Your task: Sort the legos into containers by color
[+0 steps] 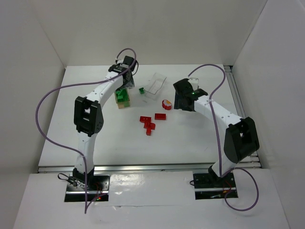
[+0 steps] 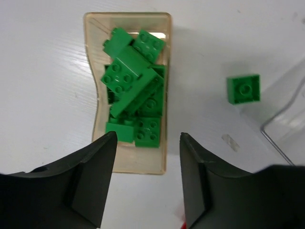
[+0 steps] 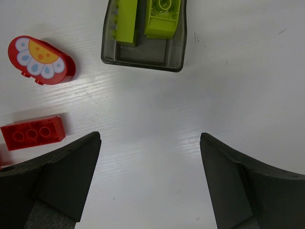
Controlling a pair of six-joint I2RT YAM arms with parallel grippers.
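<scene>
My left gripper (image 2: 147, 137) is open and empty, hovering over the near end of a clear container (image 2: 138, 161) full of dark green legos (image 2: 131, 78). One loose green lego (image 2: 243, 89) lies to its right, also seen from above (image 1: 141, 90). My right gripper (image 3: 150, 137) is open and empty above bare table, just short of a container (image 3: 143, 58) holding yellow-green legos (image 3: 162, 19). A red rounded lego with a flower print (image 3: 42, 59) and a red lego (image 3: 32, 133) lie to its left. More red legos (image 1: 148, 123) lie mid-table.
An empty clear container (image 1: 155, 85) lies tilted at the back centre, its corner showing in the left wrist view (image 2: 286, 112). White walls enclose the table on three sides. A metal rail (image 1: 143, 168) runs along the near edge.
</scene>
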